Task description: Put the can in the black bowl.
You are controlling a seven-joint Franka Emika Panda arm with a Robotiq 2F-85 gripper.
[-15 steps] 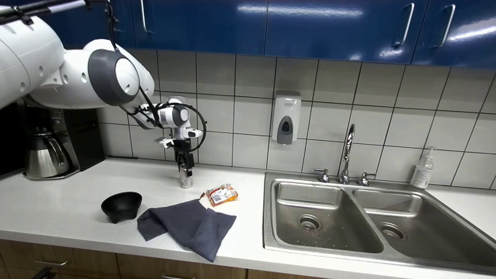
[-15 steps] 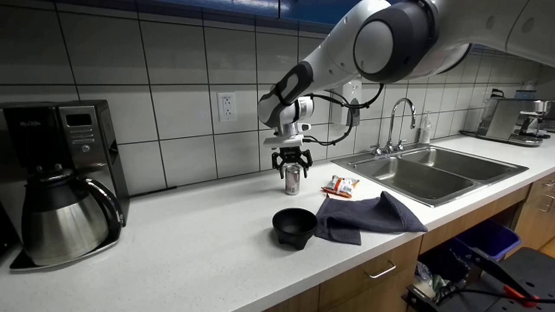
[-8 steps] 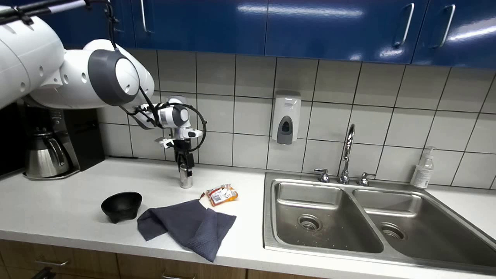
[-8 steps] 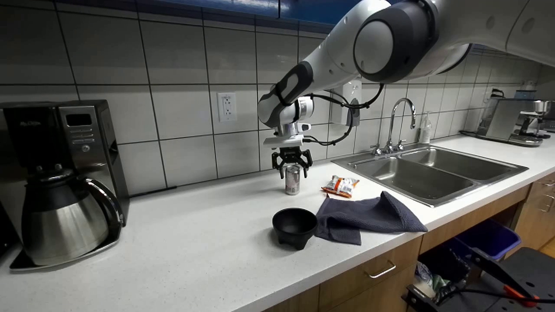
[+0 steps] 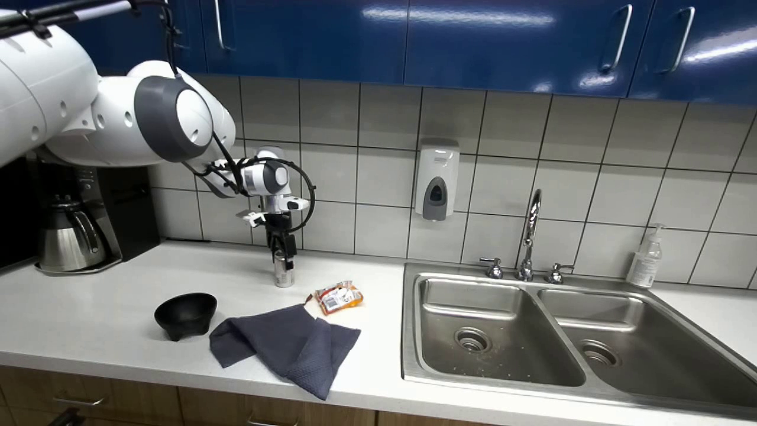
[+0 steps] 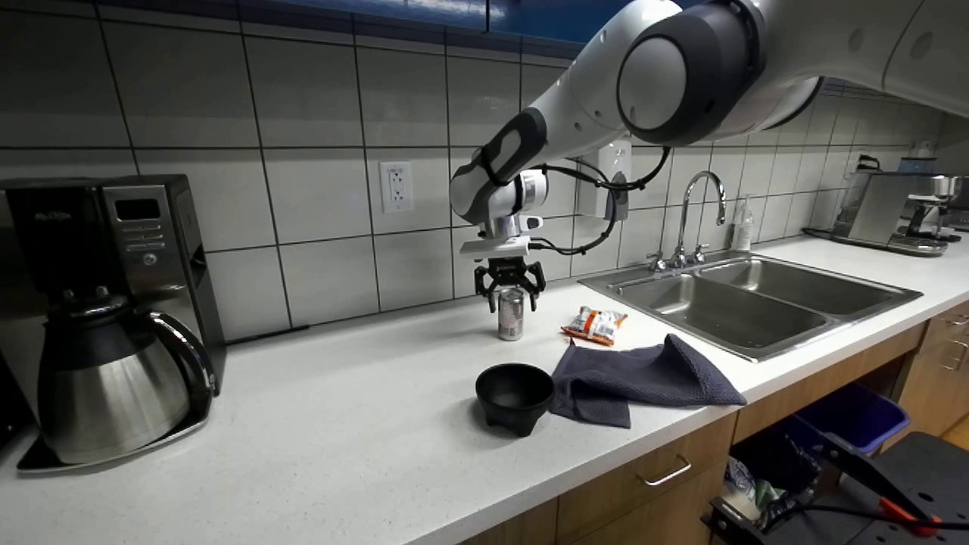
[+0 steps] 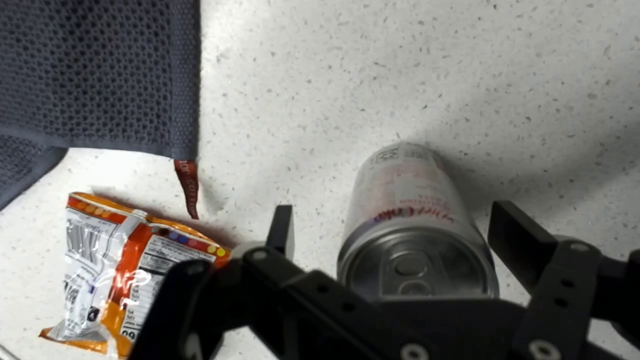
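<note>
A pale kitchen tabletop (image 6: 341, 424) stretches beneath a white robot arm (image 6: 590, 106) that reaches down between a steel double sink (image 5: 508, 355) and a coffee maker (image 6: 147, 227). A dark gray cloth (image 6: 651, 378) lies rumpled toward the front edge. At the arm's tip, the end effector (image 6: 512, 304) points down with its fingers spread wide, gripping nothing. The black bowl (image 5: 184, 316), the destination, stands upright on its stubby feet just beside the cloth. An orange snack packet (image 6: 596, 325) lies behind the cloth, near the target. That target, a silver Diet Coke can (image 7: 415, 220), stands upright on the tabletop between the fingers, its top reaching above their tips; the wrist view shows a wider gap on the packet's side. The step in hand appears to be the grasp, with lining up all but done and the carry yet to come. The next move likely calls for drawing the fingers in evenly, so the smooth can is not nudged over, then a straight lift high enough for its base to clear the bowl's rim before it is lowered inside
</note>
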